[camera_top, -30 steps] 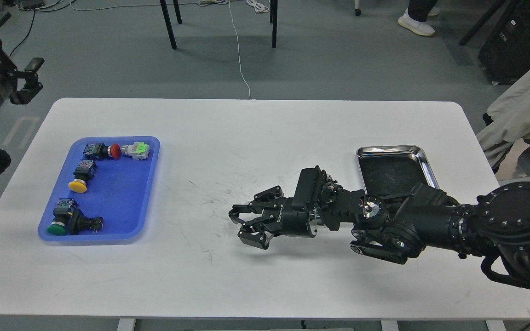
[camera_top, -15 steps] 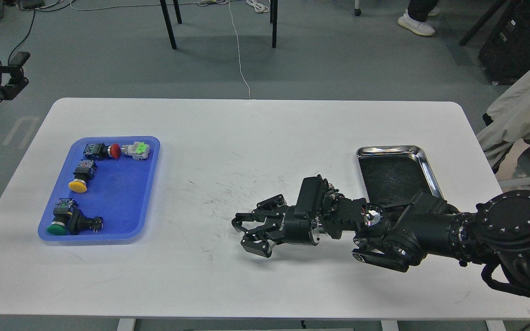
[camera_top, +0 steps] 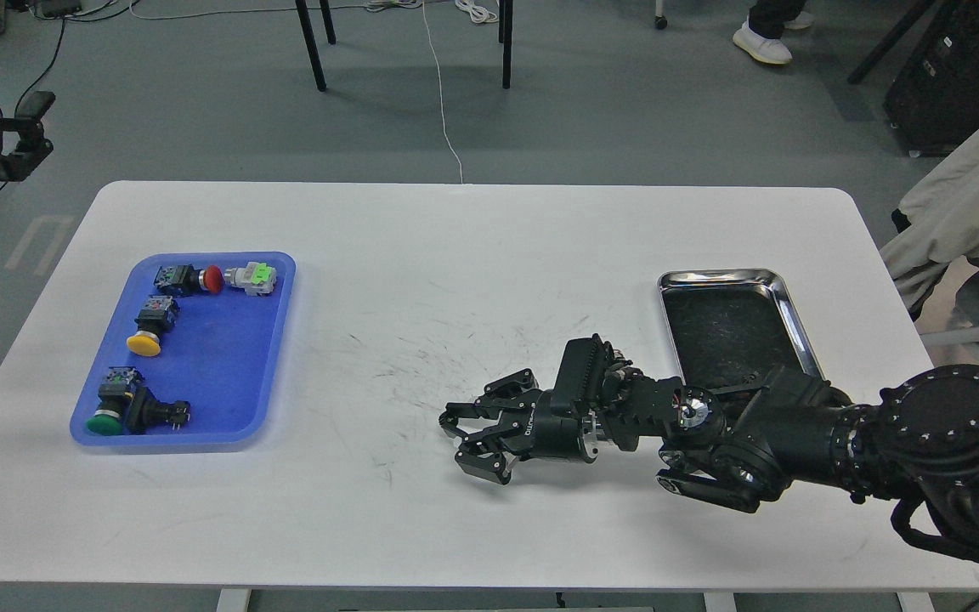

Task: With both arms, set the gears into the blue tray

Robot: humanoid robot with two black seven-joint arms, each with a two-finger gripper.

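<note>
The right black two-finger gripper (camera_top: pixel 466 438) hangs low over the middle of the white rectangular table (camera_top: pixel 472 246), a little toward its near edge, pointing at the left end. Its fingers stand closed together with nothing visible between them. The black arm with silver ring joints (camera_top: pixel 795 425) behind it stretches in from the near right corner, passing just in front of the shiny silver metal tray with a dark inside (camera_top: pixel 732 319), which sits near the right edge. The bright blue plastic tray with rounded corners (camera_top: pixel 226 374) lies well apart from that gripper, close to the left edge of the table. In it I can see a black-bodied push-button switch with a red cap (camera_top: pixel 188 278) and a pale switch with a green top (camera_top: pixel 251 277) along its far side, a switch with a yellow cap (camera_top: pixel 149 327) below them, and a switch with a dark green cap (camera_top: pixel 120 410) in its near left corner. The small black gears are not anywhere I can make out, neither on the table nor in either tray. The left black gripper (camera_top: pixel 18 136) is raised off the table beyond its far left corner, over the grey floor; its fingers stand wide open.
</note>
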